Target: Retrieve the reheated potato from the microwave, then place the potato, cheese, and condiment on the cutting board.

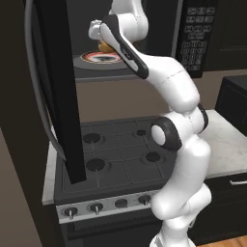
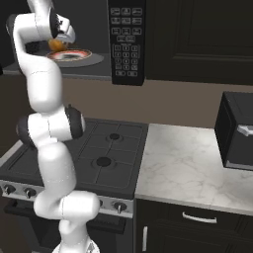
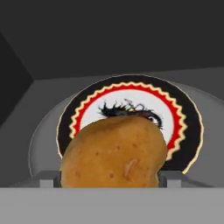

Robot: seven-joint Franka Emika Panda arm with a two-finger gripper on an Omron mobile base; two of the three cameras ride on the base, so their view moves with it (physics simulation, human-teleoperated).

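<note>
The potato (image 3: pixel 114 153) sits right between the jaws inside the microwave (image 1: pixel 193 36), over the black, red and white patterned plate (image 3: pixel 183 120) on the grey turntable. The two grey finger tips (image 3: pixel 46 178) peek out on either side of it, pressed up against its skin (so the jaws look clamped on the potato). From the base views the gripper (image 1: pixel 102 42) is reaching into the open cavity above the stove (image 1: pixel 120 154).
</note>
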